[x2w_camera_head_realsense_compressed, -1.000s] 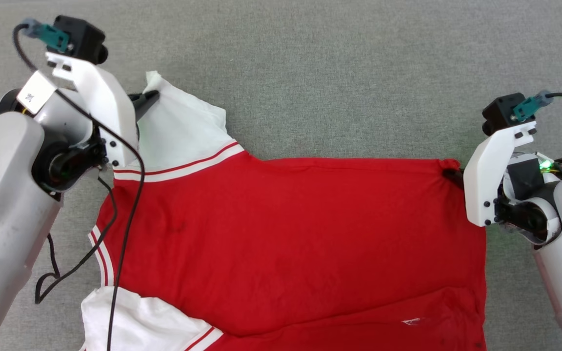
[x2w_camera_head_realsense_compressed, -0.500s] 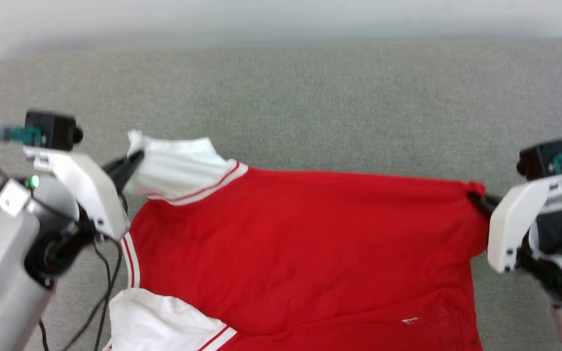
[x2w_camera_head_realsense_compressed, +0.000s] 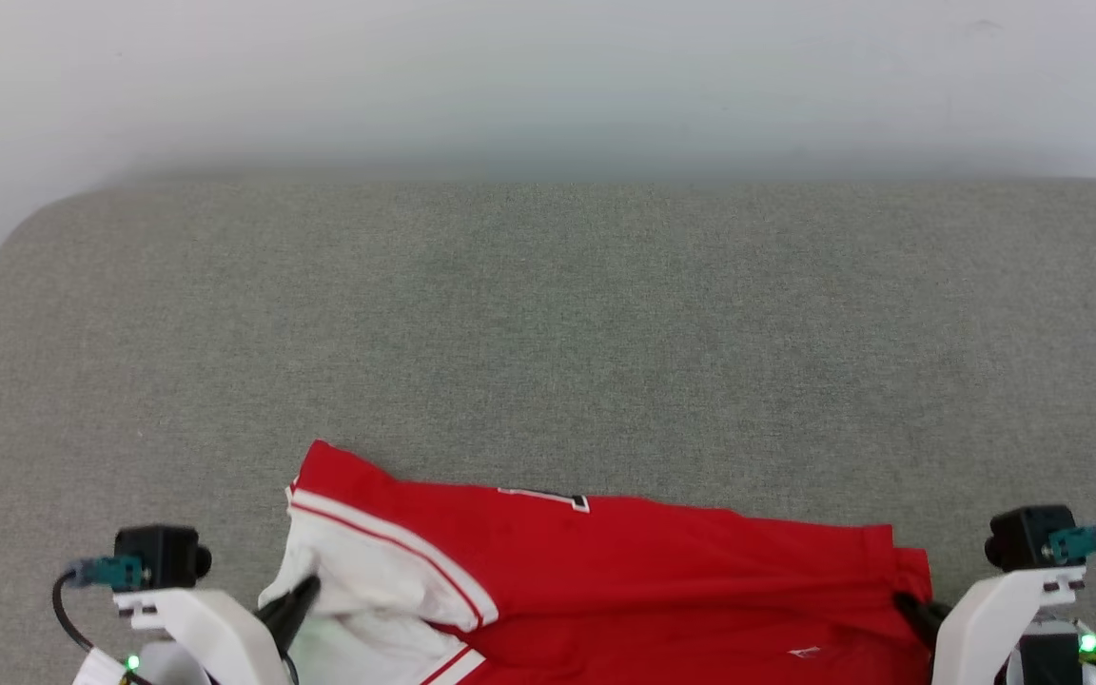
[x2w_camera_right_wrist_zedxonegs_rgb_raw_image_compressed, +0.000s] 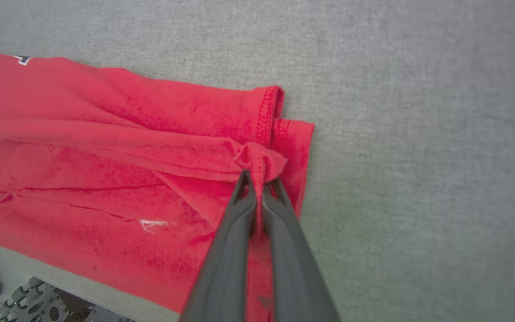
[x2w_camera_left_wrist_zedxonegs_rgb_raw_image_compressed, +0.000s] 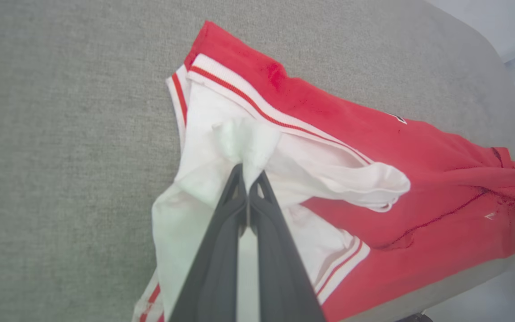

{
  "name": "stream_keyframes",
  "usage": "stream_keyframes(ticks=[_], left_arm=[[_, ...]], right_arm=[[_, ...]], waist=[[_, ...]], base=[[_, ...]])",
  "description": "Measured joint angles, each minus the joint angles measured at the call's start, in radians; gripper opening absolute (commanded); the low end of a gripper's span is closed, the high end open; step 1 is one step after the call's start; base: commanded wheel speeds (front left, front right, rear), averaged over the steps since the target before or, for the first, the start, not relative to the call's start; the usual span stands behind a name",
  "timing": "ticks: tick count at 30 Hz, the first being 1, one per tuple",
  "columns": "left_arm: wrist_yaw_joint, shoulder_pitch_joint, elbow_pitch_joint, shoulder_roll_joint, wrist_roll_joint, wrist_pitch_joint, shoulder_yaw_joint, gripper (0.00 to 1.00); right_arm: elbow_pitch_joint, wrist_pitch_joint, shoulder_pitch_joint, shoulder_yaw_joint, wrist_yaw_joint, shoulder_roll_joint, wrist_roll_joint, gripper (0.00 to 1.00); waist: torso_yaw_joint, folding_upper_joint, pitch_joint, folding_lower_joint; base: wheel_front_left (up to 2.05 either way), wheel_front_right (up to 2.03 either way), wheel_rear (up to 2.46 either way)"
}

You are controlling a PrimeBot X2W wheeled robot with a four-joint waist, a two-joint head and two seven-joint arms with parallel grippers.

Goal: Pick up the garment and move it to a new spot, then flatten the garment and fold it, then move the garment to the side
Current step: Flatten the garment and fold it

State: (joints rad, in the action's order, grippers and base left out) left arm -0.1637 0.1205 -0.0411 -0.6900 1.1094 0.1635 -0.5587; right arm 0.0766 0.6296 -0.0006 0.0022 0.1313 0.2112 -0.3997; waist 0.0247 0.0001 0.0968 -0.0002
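Note:
The garment [x2w_camera_head_realsense_compressed: 662, 561], a bright red jersey with white red-striped trim and white sleeves, lies bunched at the near edge of the grey surface. My left gripper [x2w_camera_head_realsense_compressed: 305, 592] is shut on a pinch of one white sleeve; in the left wrist view the left gripper [x2w_camera_left_wrist_zedxonegs_rgb_raw_image_compressed: 248, 172] has white cloth puffing out past its tips, with the red of the garment [x2w_camera_left_wrist_zedxonegs_rgb_raw_image_compressed: 373, 143] spreading right. My right gripper [x2w_camera_head_realsense_compressed: 905, 603] is shut on the red hem corner, and the right wrist view has the right gripper [x2w_camera_right_wrist_zedxonegs_rgb_raw_image_compressed: 257, 175] pinching a gathered tuck of the garment [x2w_camera_right_wrist_zedxonegs_rgb_raw_image_compressed: 105, 134].
The grey fabric surface [x2w_camera_head_realsense_compressed: 548, 323] stretches far beyond the jersey to a pale wall [x2w_camera_head_realsense_compressed: 548, 76]. Its far left corner [x2w_camera_head_realsense_compressed: 25, 224] is rounded. The surface's near edge [x2w_camera_right_wrist_zedxonegs_rgb_raw_image_compressed: 38, 268] runs just under the jersey, with part of the robot's base [x2w_camera_right_wrist_zedxonegs_rgb_raw_image_compressed: 29, 304] below it.
The head camera has swung up, so the jersey now sits at the picture's bottom. Both grippers keep their pinches. A red fold with lettering now lies beyond the held corners.

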Motion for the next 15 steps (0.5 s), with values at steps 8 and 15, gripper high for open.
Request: stream_keyframes(ticks=[8,15], left_arm=[[-0.018,-0.135,-0.029,0.042,0.062,-0.027,-0.010,0.00],[0.014,-0.121,-0.081,0.080,0.034,-0.080,-0.023,1.00]], right_arm=[[0.070,-0.082,0.071,-0.026,0.000,-0.036,0.012,0.41],[0.083,-0.203,0.088,-0.028,0.000,-0.066,0.023,1.00]], waist=[[-0.004,0.0000,-0.019,0.0000],[-0.008,0.0000,-0.022,0.0001]], base=[[0.00,0.00,0.00],[0.00,0.00,0.00]])
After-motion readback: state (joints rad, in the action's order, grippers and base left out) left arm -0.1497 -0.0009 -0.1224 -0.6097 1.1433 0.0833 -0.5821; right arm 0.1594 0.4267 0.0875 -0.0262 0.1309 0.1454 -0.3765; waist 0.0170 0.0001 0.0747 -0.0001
